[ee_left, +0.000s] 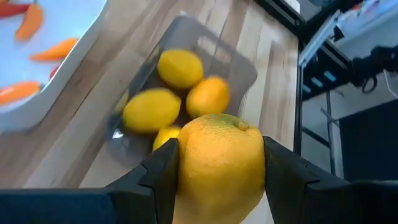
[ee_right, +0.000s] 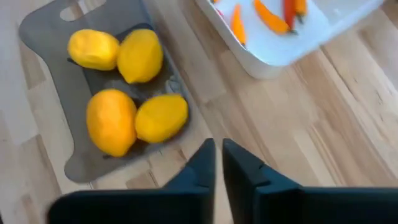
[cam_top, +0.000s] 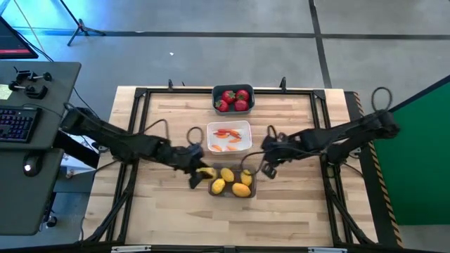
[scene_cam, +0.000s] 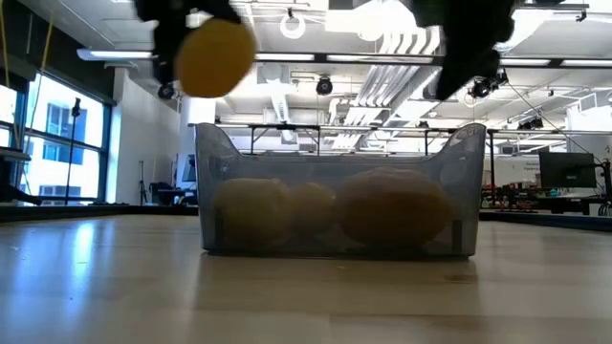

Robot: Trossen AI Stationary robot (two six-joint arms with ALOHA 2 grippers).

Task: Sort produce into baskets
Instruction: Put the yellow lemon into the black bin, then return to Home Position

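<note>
Three baskets stand in a row down the table's middle. The dark blue-grey one [cam_top: 233, 98] at the far side holds red strawberries. The white one [cam_top: 229, 137] holds red and orange chili peppers. The translucent grey one [cam_top: 232, 184] at the near side holds several yellow lemons [ee_right: 140, 56]. My left gripper [cam_top: 199, 173] is shut on an orange-yellow fruit [ee_left: 217, 165], held in the air just left of the grey basket's left wall [scene_cam: 203, 182]. My right gripper [cam_top: 266, 171] is shut and empty, above the table just right of the grey basket. My left gripper pinches the fruit by its two opposite sides [ee_left: 186, 168], one finger [ee_left: 163, 174] on each side. The fingers slant down from the table's left. The fruit [scene_cam: 215, 57] is lifted clear, higher than the grey basket's rim.
Bare wooden table lies left, right and near of the baskets. A black frame [cam_top: 140, 95] runs around the table's edge. A desk with a keyboard [cam_top: 17, 123] stands left of the table.
</note>
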